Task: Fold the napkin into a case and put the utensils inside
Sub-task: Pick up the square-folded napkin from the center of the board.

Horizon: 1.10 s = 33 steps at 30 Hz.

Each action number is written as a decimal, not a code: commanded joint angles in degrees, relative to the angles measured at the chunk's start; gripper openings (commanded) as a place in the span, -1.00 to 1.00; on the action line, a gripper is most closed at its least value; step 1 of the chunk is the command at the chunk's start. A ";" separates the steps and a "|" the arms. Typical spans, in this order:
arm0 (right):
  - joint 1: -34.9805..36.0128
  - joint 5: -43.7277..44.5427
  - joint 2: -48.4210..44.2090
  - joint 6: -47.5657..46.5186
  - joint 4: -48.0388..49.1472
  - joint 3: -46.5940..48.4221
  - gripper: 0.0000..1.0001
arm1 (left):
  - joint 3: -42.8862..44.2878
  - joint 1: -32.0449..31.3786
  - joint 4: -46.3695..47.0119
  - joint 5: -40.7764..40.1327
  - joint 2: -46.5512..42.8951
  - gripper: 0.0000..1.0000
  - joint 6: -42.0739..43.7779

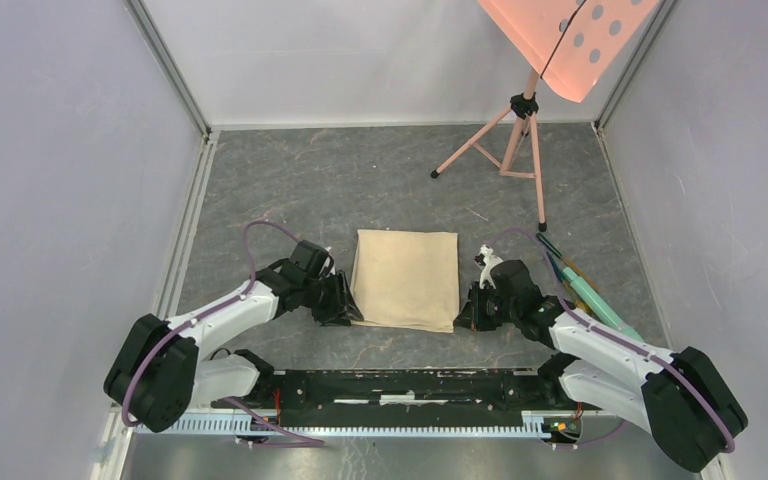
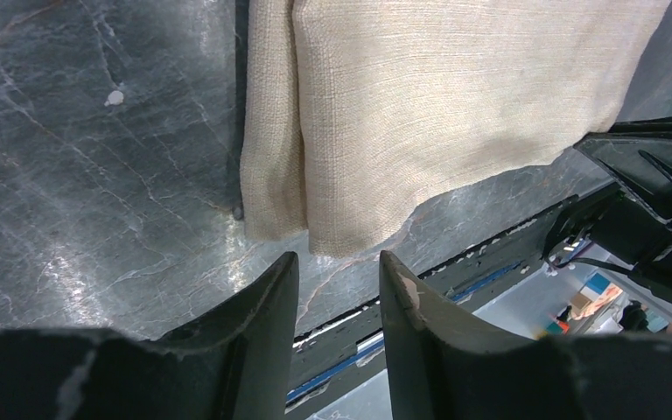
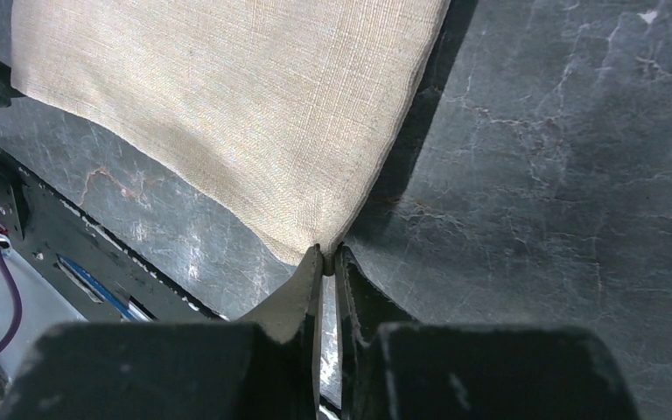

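Pinching the near right corner of the napkin, my right hand has its fingers closed on the cloth tip at the napkin's 5 o'clock. My left hand stands with its fingers apart at the 7 o'clock corner. The cloth tip there sits just ahead of the gap, not between them. The napkin lies flat mid-bench, doubled: along its left edge a lower layer shows beside the upper one. Bare bench stretches from its far edge toward 12 o'clock and from its left edge toward 9 o'clock. At 3 o'clock a mint-green cylinder lies apart from the right edge, beyond my right hand. A pink tripod stands at 1 o'clock.
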 commanded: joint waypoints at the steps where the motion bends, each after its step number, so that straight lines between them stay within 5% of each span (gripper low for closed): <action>1: 0.26 0.39 -1.12 0.38 1.66 -0.77 -0.84 | 1.33 -0.27 0.05 -1.21 1.40 -0.10 3.45; 7: 0.29 -0.33 -0.83 0.61 2.79 -0.96 -0.99 | 1.60 -0.31 1.24 -1.13 3.28 -0.19 3.65; 16: 0.22 -0.54 -2.15 0.06 2.58 0.23 -0.99 | 2.44 -0.27 0.63 -1.88 0.30 -0.61 3.44; 19: 0.32 -0.61 -2.71 -0.14 2.15 0.87 -1.00 | 3.57 -0.27 -1.04 -2.79 -0.67 -0.88 3.73; 33: 1.29 -2.81 -2.03 0.77 4.43 1.35 -0.99 | 5.26 -0.24 -7.29 -8.10 -2.96 -0.89 6.34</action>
